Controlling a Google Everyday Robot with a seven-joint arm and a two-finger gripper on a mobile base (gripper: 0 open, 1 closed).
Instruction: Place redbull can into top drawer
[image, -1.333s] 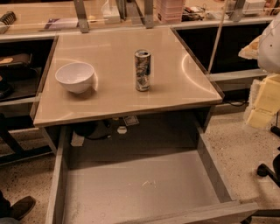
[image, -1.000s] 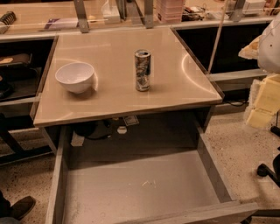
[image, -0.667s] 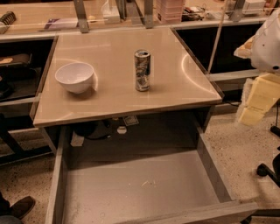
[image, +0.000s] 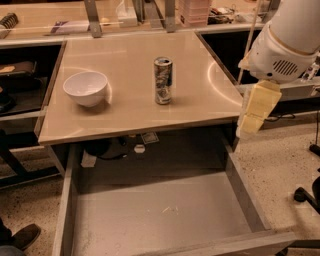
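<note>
Camera view: gripper (image: 253, 117) beside tabletop (image: 125, 107), grip unclear; redbull can (image: 163, 80) upright on it

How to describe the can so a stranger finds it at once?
On the beige tabletop above the open drawer, the can stands upright, right of the white bowl. The gripper hangs beyond the tabletop's right edge. Only the can is tall, slim and metallic.

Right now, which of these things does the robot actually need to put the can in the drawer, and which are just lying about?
For the job:
slim silver-and-blue metal drink can, upright on the beige tabletop
wide grey drawer, pulled open below
claw, hanging at the right, beyond the table's edge

Just lying about:
white round bowl, left of the can
</note>
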